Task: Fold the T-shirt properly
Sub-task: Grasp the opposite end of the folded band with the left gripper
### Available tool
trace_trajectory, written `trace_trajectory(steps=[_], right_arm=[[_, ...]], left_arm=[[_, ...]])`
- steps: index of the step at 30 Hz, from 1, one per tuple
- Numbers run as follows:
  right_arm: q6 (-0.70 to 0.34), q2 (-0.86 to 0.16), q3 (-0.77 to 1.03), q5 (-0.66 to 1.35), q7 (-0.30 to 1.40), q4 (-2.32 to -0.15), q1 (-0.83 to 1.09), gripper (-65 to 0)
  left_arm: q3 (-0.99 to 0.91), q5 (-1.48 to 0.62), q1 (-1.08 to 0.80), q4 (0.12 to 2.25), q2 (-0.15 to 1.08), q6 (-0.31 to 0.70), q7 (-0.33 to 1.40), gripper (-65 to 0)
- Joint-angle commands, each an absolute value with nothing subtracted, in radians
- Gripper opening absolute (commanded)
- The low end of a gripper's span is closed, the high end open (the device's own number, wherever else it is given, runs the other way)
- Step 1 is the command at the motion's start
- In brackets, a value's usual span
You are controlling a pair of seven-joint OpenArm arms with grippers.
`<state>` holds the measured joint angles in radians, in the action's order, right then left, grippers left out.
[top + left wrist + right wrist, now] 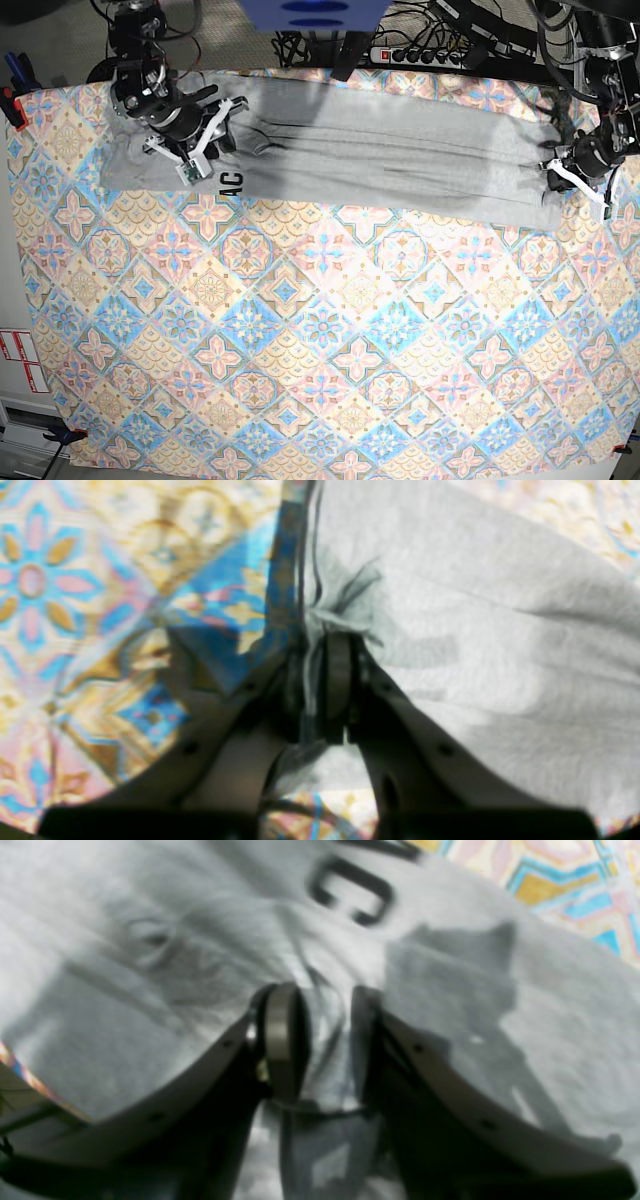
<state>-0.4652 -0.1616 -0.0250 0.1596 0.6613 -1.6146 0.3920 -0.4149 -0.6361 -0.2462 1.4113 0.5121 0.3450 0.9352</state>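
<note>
The light grey T-shirt [400, 160] lies folded into a long band across the far side of the table, with black letters [231, 183] near its left end. My right gripper [205, 150] sits on that left end. In the right wrist view it [325, 1005] is part open around a pinched ridge of the grey shirt [150, 940], just below a black letter C [350, 890]. My left gripper [560, 172] is at the band's right end. In the left wrist view it [320, 645] is shut on the bunched edge of the shirt [475, 630].
The pastel patterned tablecloth [320, 330] covers the whole table and shows beside the shirt in both wrist views [75, 605] [565, 885]. A power strip [420, 55] and cables lie beyond the far edge. A blue object [310, 12] hangs at top centre.
</note>
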Motion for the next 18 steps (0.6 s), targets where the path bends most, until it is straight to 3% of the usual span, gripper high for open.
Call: trace_trajectory(steps=[1,11,18], right_arm=[[-0.458,-0.171,-0.036,0.16,0.647,-1.659,0.389,-47.4],[-0.458,-0.171,-0.071,0.163,0.645,-1.79,0.39,-47.4],[-0.458,-0.173,-0.061,0.163,0.644,-1.79,0.39,-47.4]], left_arm=[[-0.427,-0.642,-0.237,1.425,0.55,0.343,0.914,-65.0],[-0.483,-0.648,-0.229,1.443,0.564,0.346,0.921,-65.0],[-0.444,-0.648,-0.387,1.778,0.483,0.346,0.923,-65.0]])
